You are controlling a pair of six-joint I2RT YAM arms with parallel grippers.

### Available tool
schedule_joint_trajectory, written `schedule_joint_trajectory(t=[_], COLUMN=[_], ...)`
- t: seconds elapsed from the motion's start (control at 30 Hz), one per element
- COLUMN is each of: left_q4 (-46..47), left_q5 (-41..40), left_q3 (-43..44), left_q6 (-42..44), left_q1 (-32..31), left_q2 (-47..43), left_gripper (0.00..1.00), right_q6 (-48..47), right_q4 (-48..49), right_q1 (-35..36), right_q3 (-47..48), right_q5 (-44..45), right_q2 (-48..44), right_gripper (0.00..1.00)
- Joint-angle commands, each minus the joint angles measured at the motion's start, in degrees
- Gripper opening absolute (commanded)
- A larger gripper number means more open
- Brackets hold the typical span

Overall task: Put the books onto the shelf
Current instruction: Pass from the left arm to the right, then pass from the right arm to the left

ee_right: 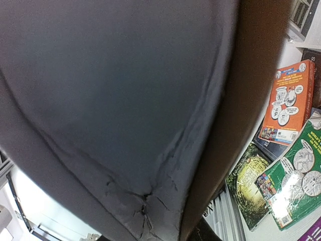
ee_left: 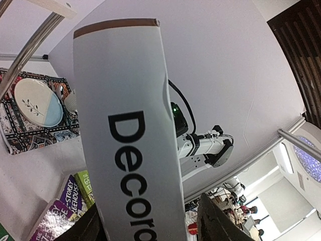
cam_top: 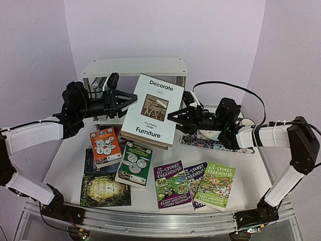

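Right wrist view is almost filled by a grey creased surface (ee_right: 115, 100) with a brown edge, too close to identify, and that tool's own fingers are hidden. From above, the right tool (cam_top: 174, 116) meets the right edge of the white book (cam_top: 153, 108); I cannot tell whether it grips. The left tool (cam_top: 131, 99) straddles the book's spine, jaws part open, 1 finger (ee_left: 93, 228) close against it; whether it pinches I cannot tell. The book stands tilted before the shelf (cam_top: 135, 65). 3 Treehouse paperbacks (cam_top: 173, 185) lie flat on the white surface (cam_top: 70, 160). The right arm half covers a patterned mat (cam_top: 200, 141). Pale walls (cam_top: 150, 30) enclose everything.
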Motion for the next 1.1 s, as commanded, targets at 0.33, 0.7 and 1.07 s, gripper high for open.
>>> schedule_joint_trajectory(t=[0.33,0.7,1.07], left_q4=[-10.73,-28.11,-34.01], left_q5=[8.47,4.84,-2.85], left_q3=[6.12,8.67,9.32], left_q6=[9.77,20.71,28.34], left_q1=[-0.03,-0.07,-0.07], left_q2=[1.06,0.34,-5.5], left_gripper=[0.6,0.46,0.33], right_q6=[-1.81,-5.13,-9.34], right_q4=[18.38,13.4,9.22], right_q1=[0.43,0.43,0.18], right_q3=[3.42,4.52,4.16], right_q5=[-8.63,-9.64,-9.03], right_q2=[-0.92,-1.23,-2.25], right_gripper=[0.29,0.42,0.83])
